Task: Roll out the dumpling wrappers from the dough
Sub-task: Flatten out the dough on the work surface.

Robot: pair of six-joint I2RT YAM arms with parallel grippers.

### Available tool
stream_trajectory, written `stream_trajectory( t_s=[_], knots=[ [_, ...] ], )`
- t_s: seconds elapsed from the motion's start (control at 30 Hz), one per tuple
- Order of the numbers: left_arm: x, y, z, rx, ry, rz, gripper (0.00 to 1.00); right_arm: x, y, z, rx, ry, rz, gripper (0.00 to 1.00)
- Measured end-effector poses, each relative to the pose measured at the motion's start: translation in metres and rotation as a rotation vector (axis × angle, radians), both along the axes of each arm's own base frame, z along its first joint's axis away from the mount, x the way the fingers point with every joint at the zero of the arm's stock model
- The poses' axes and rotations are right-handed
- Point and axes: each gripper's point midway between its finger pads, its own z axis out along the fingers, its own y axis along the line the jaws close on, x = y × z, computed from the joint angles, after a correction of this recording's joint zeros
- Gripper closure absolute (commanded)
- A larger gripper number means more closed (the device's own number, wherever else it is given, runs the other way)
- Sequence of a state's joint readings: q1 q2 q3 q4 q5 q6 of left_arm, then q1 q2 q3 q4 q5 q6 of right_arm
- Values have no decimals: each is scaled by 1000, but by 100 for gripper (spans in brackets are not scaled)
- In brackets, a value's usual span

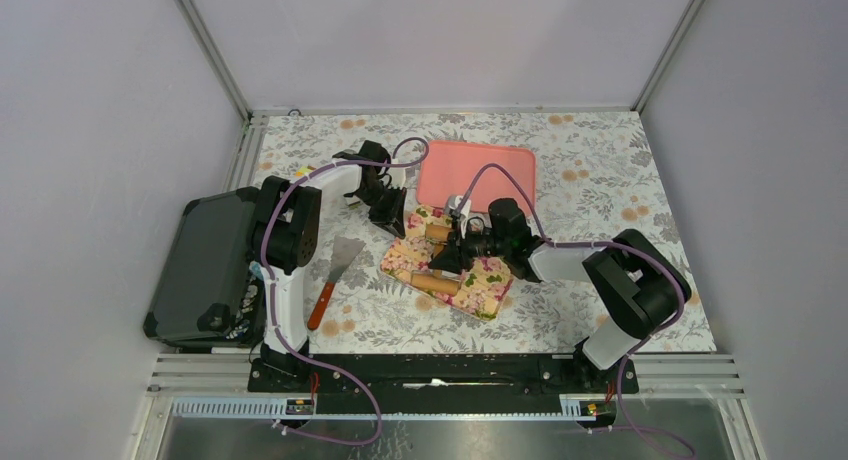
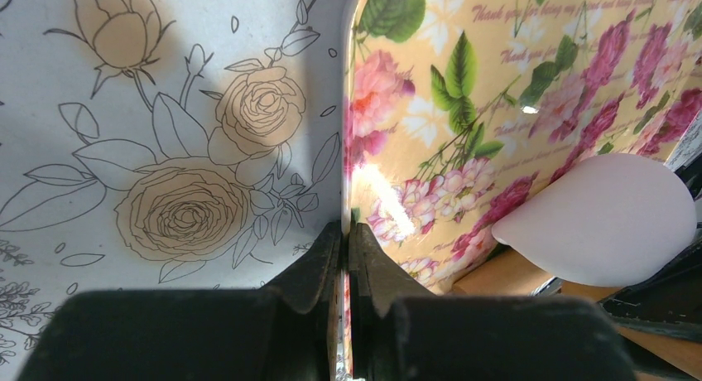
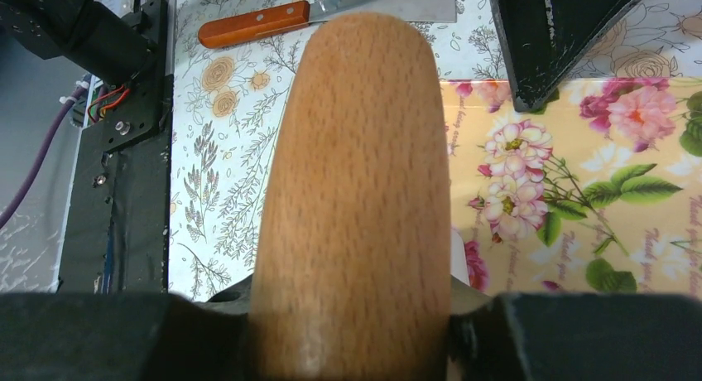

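Note:
The dough (image 2: 604, 219) is a thick rounded white lump on the floral mat (image 2: 497, 108); in the top view it is hidden under the right arm. My left gripper (image 2: 347, 232) is shut on the mat's edge, on the mat's left side (image 1: 398, 223). My right gripper (image 3: 352, 315) is shut on the brown wooden rolling pin (image 3: 356, 190), which lies across the mat (image 1: 437, 283) beside the dough. A white sliver of dough (image 3: 458, 257) shows beside the pin. No cut dumpling wrappers are in view.
A pink tray (image 1: 478, 175) lies behind the mat. A scraper with an orange handle (image 1: 335, 275) lies left of the mat; it also shows in the right wrist view (image 3: 273, 21). A black case (image 1: 200, 265) stands at the far left.

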State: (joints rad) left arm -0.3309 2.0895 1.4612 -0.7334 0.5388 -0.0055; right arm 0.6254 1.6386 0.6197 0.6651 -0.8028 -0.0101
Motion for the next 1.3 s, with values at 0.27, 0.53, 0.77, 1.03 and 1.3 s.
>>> stream_trajectory(
  t_s=[0.27,0.53,0.77,1.03,1.3],
  knots=[
    [0,0,0,-1,1,0,100,-2,-3,9,-27,-6,21,100],
    [0,0,0,-3,1,-4,100,5,-17,38,-44,32,-2,100],
    [0,0,0,-4,0,-6,100,43,-18,117,69,-120,-66,100],
    [0,0,0,2,1,-1,100,75,-33,125,75,-180,-260,100],
    [0,2,-1,11,-18,105,100,79,-71,69,14,-66,-553,100]
  ],
)
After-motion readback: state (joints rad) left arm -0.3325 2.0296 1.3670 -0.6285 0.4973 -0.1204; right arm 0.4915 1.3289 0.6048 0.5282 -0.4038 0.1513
